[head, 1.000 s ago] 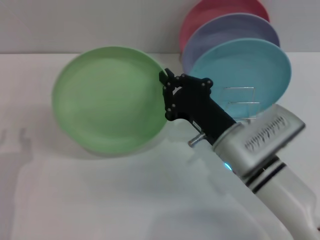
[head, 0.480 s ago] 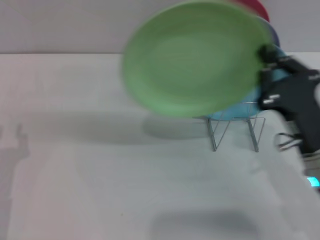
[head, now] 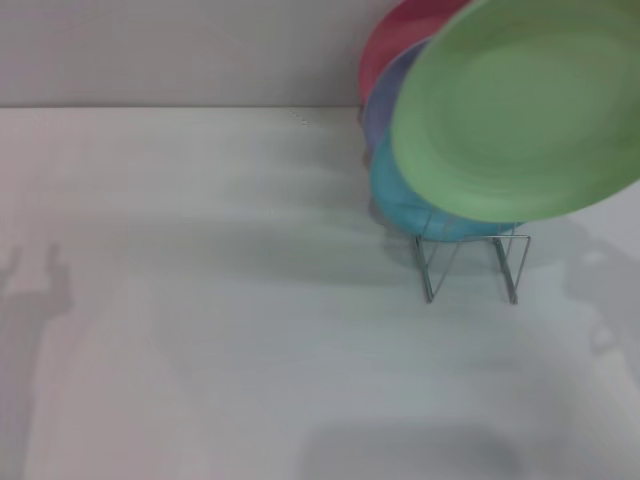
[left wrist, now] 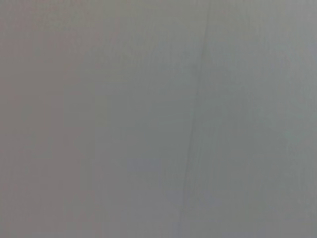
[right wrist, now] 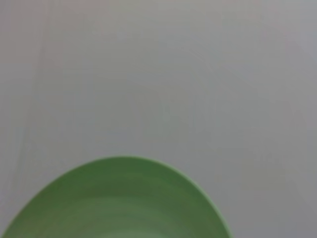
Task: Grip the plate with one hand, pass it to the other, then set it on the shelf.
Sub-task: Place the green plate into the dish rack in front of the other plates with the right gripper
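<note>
The green plate (head: 520, 110) hangs tilted above the wire rack (head: 470, 262), in front of the blue plate (head: 400, 195). The right arm's jaws are closed on the plate and the left's are part open.

Light blue plate (head: 400, 205), lavender plate (head: 380, 100), pink plate (head: 395, 40) stacked upright; white table (head: 200, 300).

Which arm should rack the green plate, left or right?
Right, probably. The green plate is up over the wire rack at the robot's right, in front of the blue plate, and fills the right wrist view's lower edge. The left wrist view shows only blank surface.
</note>
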